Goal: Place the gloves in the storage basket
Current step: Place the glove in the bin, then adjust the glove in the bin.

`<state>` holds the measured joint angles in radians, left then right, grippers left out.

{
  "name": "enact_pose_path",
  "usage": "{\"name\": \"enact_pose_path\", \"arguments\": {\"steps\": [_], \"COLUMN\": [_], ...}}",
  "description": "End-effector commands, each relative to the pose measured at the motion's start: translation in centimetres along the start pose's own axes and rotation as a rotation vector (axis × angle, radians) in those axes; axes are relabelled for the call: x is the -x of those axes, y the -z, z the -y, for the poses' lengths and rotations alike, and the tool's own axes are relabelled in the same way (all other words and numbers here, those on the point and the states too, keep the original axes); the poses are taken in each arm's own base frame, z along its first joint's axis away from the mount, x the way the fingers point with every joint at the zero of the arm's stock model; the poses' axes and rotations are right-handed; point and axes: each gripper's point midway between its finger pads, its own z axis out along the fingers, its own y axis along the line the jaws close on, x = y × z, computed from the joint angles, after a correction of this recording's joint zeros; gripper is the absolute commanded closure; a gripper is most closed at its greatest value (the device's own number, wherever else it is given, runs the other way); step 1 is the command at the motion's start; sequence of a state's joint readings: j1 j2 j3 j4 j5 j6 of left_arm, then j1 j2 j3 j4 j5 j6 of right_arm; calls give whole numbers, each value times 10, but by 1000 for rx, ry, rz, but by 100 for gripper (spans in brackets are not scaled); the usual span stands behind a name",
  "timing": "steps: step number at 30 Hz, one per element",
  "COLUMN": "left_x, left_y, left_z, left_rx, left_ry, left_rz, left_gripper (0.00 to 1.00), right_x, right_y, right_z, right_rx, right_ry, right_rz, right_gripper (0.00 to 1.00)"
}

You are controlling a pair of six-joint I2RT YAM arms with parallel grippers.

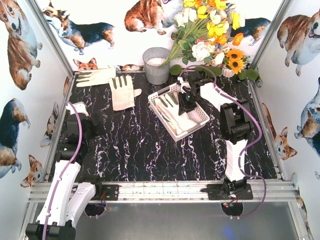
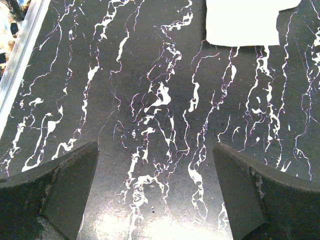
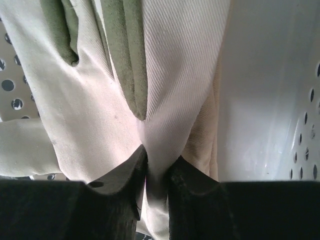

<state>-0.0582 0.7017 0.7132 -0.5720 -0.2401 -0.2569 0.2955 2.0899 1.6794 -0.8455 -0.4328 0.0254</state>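
The white lattice storage basket [image 1: 200, 122] sits right of centre on the black marble table. My right gripper [image 1: 184, 100] is over it, shut on a cream glove [image 3: 170, 85] with grey-green patches, pinching a fold of its fabric between the fingertips [image 3: 125, 175] inside the basket [image 3: 270, 100]. Gloves [image 1: 172, 111] lie in the basket. Two more gloves lie on the table at the back left: one [image 1: 121, 92] flat with fingers up, one [image 1: 96, 76] against the back wall. My left gripper [image 2: 156, 165] is open and empty above bare table; a glove's edge [image 2: 245, 22] shows ahead of it.
A grey round bucket [image 1: 156, 65] stands at the back centre. A bouquet of flowers [image 1: 210, 30] stands at the back right. Printed walls close in the table on three sides. An aluminium rail [image 1: 160, 190] runs along the near edge.
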Motion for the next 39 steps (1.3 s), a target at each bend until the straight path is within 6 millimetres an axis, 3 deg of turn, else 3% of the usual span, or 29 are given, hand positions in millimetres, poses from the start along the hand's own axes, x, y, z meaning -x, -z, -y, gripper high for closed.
{"name": "enact_pose_path", "arguments": {"steps": [1, 7, 11, 15, 21, 24, 29, 39], "left_x": [-1, -1, -1, -1, -1, -1, -2, -1], "left_y": [0, 0, 0, 0, 0, 0, -1, 0], "left_z": [-3, -3, -3, -3, -3, -3, -3, -3], "left_rx": [10, 10, 9, 8, 9, 10, 10, 9], "left_ry": [2, 3, 2, 1, 3, 2, 2, 3], "left_rz": [-1, 1, -1, 0, 0, -2, -5, -3], "left_gripper": [10, 10, 10, 10, 10, 10, 10, 10], "right_x": [21, 30, 37, 45, 46, 47, 42, 22], "right_y": [10, 33, 52, 71, 84, 78, 49, 3], "right_z": [-3, -16, -17, -13, -29, -43, -56, -39], "right_rx": [-51, -68, -134, -240, -345, -299, -186, -262], "right_ry": [69, 94, 104, 119, 192, 195, 157, 191], "right_rz": [62, 98, 137, 176, 214, 250, 244, 128], "right_gripper": [72, 51, 47, 37, 26, 24, 22, 18]}}
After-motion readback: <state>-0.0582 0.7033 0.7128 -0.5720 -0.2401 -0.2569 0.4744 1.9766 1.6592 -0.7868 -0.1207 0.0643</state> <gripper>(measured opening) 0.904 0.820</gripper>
